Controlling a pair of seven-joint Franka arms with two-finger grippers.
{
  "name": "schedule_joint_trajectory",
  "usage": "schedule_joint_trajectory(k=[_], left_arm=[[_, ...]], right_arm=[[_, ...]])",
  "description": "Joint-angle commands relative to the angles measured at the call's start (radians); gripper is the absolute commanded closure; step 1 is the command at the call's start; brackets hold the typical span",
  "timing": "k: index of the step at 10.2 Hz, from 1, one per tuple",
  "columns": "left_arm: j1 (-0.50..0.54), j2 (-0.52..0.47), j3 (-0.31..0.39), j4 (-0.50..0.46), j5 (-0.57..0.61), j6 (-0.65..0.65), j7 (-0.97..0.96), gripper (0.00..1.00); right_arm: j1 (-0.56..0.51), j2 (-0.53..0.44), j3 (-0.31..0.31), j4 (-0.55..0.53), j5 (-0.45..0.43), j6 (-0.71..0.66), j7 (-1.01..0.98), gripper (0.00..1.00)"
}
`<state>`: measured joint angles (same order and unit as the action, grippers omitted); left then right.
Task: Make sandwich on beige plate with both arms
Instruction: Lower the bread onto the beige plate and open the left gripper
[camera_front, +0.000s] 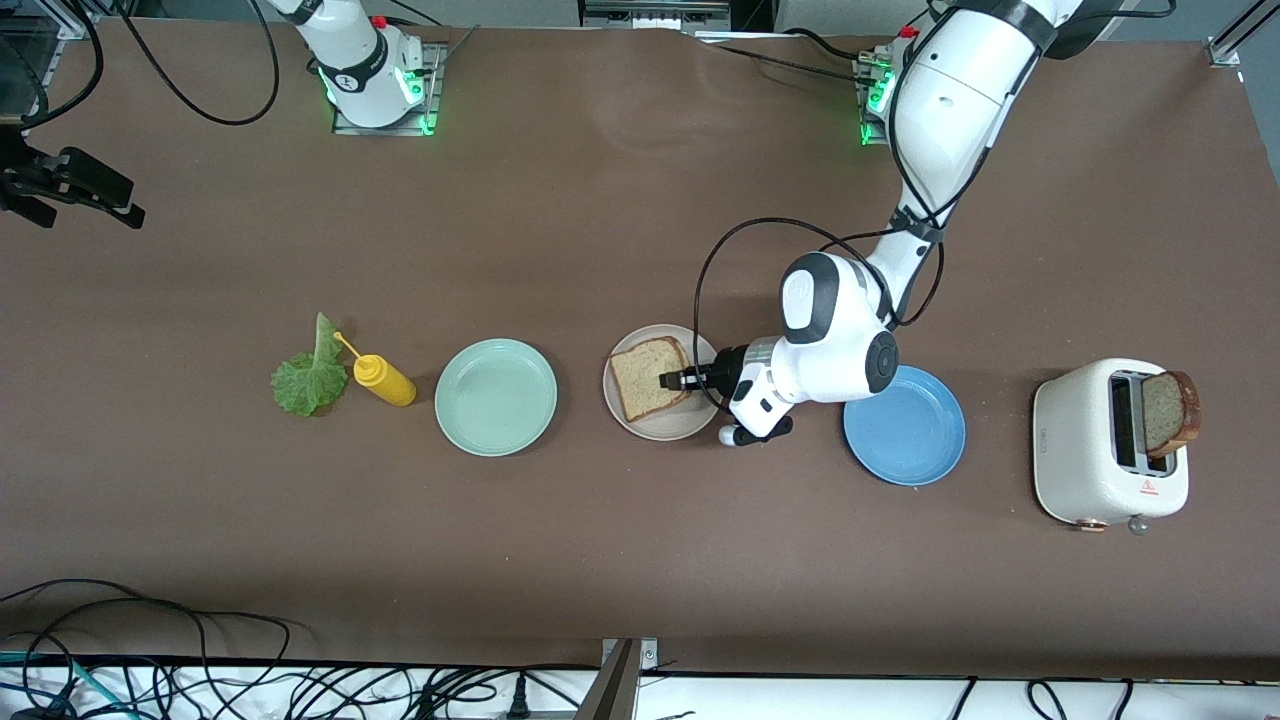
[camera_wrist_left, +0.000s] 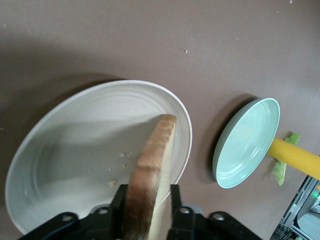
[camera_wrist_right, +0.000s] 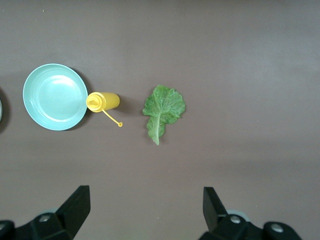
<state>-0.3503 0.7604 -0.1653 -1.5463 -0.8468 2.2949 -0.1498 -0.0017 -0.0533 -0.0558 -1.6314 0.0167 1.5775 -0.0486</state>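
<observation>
A: Where is the bread slice (camera_front: 648, 377)?

B: On the beige plate (camera_front: 640, 422), at nine o'clock from the left gripper (camera_front: 668, 380); fingers (camera_wrist_left: 174, 200) flank its edge, grip uncertain.

A: And the right gripper (camera_wrist_right: 145, 205)?

B: Wide open, empty, waiting above the lettuce leaf (camera_wrist_right: 163, 110).

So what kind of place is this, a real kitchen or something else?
Probably a robotics lab bench set up as a mock kitchen, not a real one. Two robot arms are bolted to a brown table, loose cables run along its edge, and the only kitchen items are a toaster, plates, a yellow squeeze bottle and a little food.
</observation>
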Motion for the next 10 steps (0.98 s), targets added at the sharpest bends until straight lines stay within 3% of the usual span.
schedule_joint_trajectory(k=[1,5,10], left_arm=[[0.030,-0.007,0.001,-0.014,0.098,0.006,0.007,0.00],[0.053,-0.029,0.070,-0.003,0.152,-0.045,0.007,0.00],[0.098,-0.085,0.101,-0.003,0.369,-0.152,0.003,0.00]], right_arm=[[-0.008,-0.005,0.004,0.015,0.016,-0.022,0.004,0.00],[-0.006,-0.005,0.004,0.015,0.017,-0.025,0.003,0.00],[-0.006,-0.005,0.002,0.015,0.028,-0.014,0.009,0.00]])
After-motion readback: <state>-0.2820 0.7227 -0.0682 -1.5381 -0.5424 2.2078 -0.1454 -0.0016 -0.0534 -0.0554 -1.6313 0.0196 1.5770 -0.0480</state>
